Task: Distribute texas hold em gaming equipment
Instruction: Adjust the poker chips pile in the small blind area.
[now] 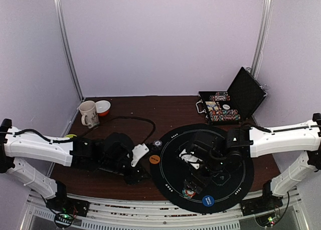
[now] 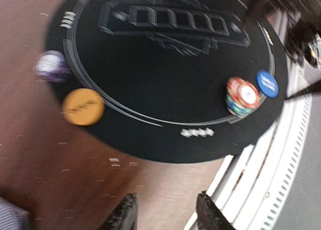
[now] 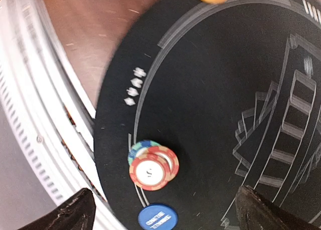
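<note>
On round black mat (image 1: 168, 177), near rim: stack of striped poker chips (image 3: 153, 169), upper chips slid slightly off lower ones. Just beside stack, closer to rim: blue disc (image 3: 157, 218). Check against left wrist view? — KM

Confirmed. Same stack and blue disc side by side on mat. Flat on mat, at mat's rim: orange disc (image 2: 83, 106). Farther along same rim, also on mat's edge: white-centred disc (image 2: 51, 65), blurred, markings unreadable. — JR

End effectors? — KM

For right end effector (image 3: 168, 215): fingers spread wide, nothing between them, hanging over mat with stack and blue disc directly below in its view. For left end effector (image 2: 168, 217): narrower gap, nothing gripped, over bare bench just outside mat. — JR

Remaining kit? — KM

At far right of bench: black case (image 1: 223, 109), lid raised, packed rows of chips inside. At far left corner: cream mug (image 1: 89, 113) and orange bowl (image 1: 103, 107) side by side; contact between them impossible to judge. — JR
</note>
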Motion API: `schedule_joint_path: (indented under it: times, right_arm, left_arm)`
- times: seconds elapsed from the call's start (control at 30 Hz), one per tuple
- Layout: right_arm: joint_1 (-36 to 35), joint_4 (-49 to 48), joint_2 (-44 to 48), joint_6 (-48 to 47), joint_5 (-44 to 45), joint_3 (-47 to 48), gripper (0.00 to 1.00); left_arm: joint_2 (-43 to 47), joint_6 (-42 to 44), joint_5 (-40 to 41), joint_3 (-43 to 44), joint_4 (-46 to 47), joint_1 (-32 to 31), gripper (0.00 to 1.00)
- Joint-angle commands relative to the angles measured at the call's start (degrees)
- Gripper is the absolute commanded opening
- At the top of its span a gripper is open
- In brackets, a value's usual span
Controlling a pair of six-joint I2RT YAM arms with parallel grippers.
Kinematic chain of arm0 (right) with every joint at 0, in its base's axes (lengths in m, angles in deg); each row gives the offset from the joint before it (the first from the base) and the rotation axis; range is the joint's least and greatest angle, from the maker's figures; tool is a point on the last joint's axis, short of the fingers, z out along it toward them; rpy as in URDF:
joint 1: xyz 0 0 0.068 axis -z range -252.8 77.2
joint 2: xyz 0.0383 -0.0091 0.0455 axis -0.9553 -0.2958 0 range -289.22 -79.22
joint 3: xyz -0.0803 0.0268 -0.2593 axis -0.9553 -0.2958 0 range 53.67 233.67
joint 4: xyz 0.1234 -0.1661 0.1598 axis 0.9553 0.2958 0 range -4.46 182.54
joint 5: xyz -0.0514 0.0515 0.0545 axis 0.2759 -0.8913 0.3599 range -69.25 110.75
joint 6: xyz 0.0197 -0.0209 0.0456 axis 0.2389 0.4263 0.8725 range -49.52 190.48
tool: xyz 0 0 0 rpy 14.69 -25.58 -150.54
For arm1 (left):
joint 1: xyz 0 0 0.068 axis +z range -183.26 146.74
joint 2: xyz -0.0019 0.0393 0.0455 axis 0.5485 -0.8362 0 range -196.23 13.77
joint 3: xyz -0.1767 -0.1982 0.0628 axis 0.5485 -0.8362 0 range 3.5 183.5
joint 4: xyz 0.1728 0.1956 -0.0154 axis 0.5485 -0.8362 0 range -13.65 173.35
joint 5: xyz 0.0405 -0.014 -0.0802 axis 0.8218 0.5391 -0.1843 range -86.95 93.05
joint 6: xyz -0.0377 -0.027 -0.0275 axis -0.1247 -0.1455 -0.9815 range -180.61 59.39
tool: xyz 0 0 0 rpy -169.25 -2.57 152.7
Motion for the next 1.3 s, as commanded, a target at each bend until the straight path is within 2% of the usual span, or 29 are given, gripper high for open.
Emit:
schedule_joint_path:
  times: [0.0,0.13,0.33,0.47,0.67,1.03,1.27]
  right_arm:
    - [-1.23,-8.10,6.69,-28.11,-1.02,-2.33,1.00]
    - [-1.19,-11.04,9.84,-49.15,-10.27,-6.53,1.00]
    - [-0.28,-1.94,0.34,-57.54,-9.75,-3.07,1.00]
    - [-0.18,1.06,-5.22,-57.99,-11.74,-1.25,1.00]
    - [-0.11,-3.17,-6.95,-57.35,-9.32,-2.84,1.00]
    - [0.38,-4.09,-12.54,-58.33,-8.49,-1.70,1.00]
    - [1.42,-2.91,-16.25,-58.48,-9.47,-0.93,0.92]
  left_arm:
    - [8.26,-1.16,3.00,-0.15,-5.27,5.66,0.54]
    - [11.65,-1.56,4.13,2.51,-12.18,9.65,0.74]
    - [13.04,-1.90,3.57,2.44,-16.12,15.00,0.86]
    - [12.91,-0.93,3.40,1.82,-15.74,16.06,0.87]
    - [12.00,-0.14,2.05,0.85,-13.94,16.03,0.87]
    - [10.73,0.69,0.85,0.41,-12.86,16.08,0.87]
    - [9.68,1.26,1.29,0.75,-12.70,16.08,0.87]
